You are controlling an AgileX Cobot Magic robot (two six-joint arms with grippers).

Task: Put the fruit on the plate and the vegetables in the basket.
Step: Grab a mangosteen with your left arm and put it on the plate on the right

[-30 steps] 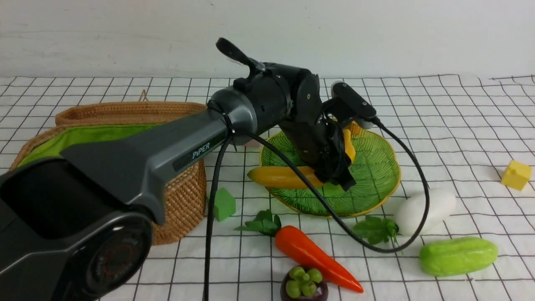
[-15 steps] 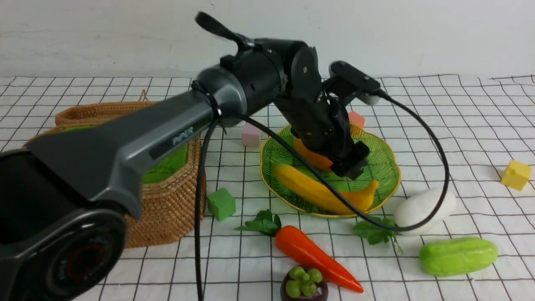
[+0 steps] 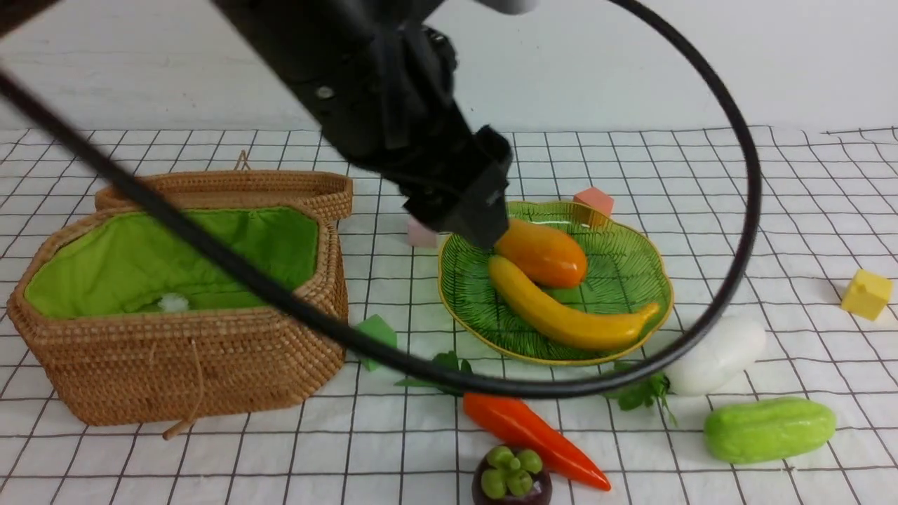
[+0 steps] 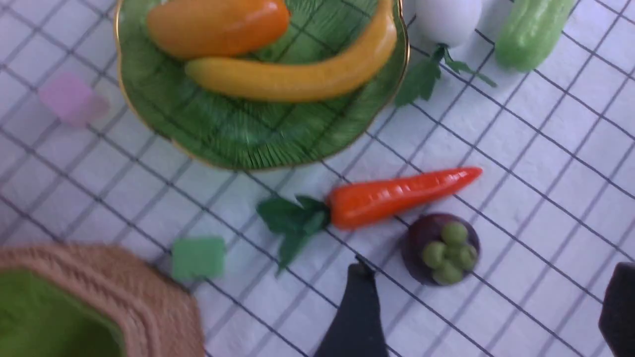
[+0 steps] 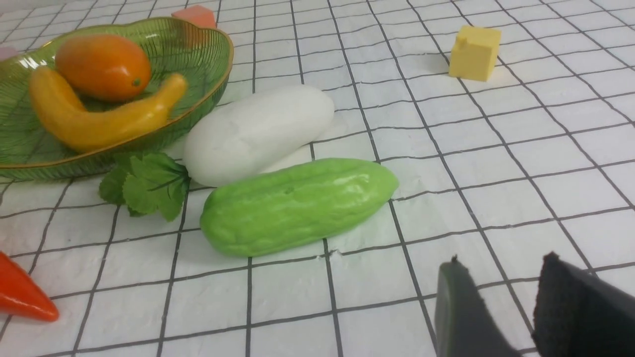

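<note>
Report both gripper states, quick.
Left gripper: open wide, holding nothing.
Right gripper: partly open, holding nothing.

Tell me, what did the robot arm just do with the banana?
The left gripper let go of the banana, which now lies on the plate beside the mango. Then it rose, open, and pulled back from the plate. The carrot, radish, cucumber, mangosteen and basket stayed put.
</note>
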